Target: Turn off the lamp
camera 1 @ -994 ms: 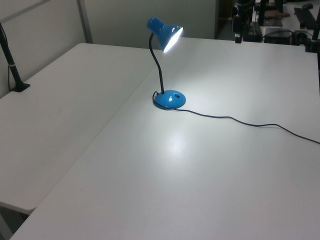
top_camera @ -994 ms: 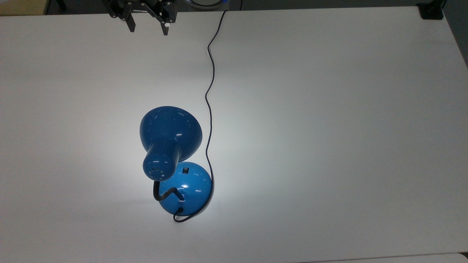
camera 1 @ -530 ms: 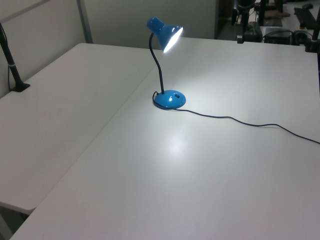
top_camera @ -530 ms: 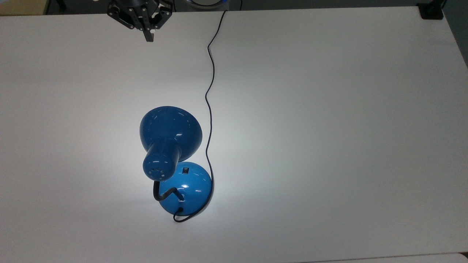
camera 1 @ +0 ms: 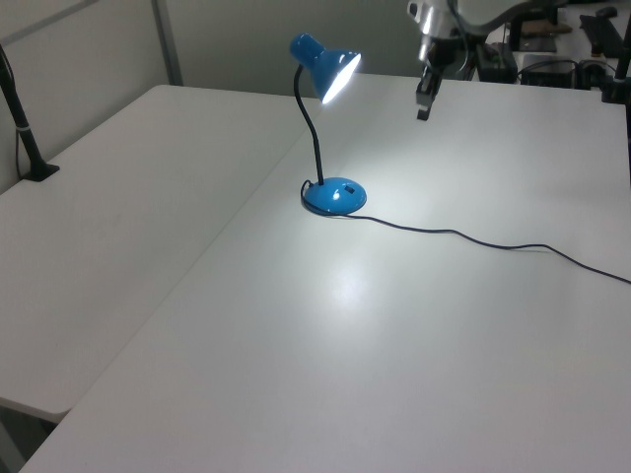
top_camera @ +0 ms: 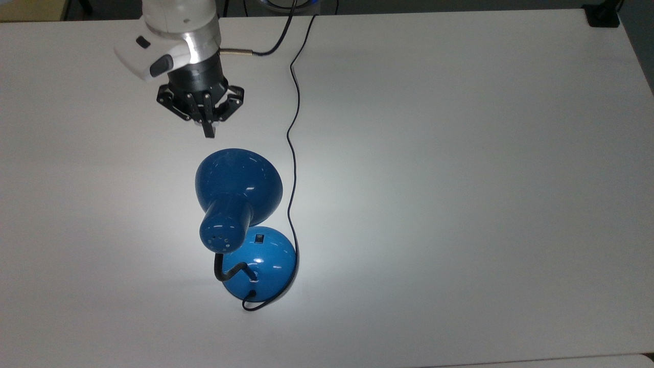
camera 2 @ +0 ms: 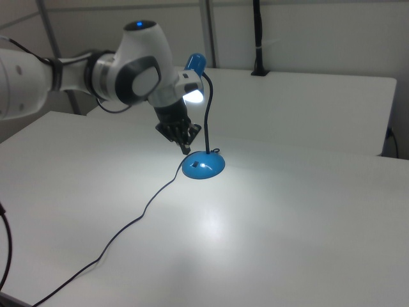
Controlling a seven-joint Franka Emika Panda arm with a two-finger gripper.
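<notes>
The lamp (top_camera: 240, 220) is glossy blue and stands upright on the white surface (top_camera: 460, 179), lit, casting a bright pool around its round domed base (top_camera: 265, 263). Its dome shade (camera 1: 333, 69) tilts downward atop a bent black neck (camera 1: 314, 138). A small black rocker switch (top_camera: 259, 238) sits on the base. A thin black cord (top_camera: 292, 153) trails from the base toward the top view's upper edge.

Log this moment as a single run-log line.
lamp: lit, upright on table | switch: untouched | gripper: shut, empty, above table, short of shade in top view | cord: trailing across table
</notes>
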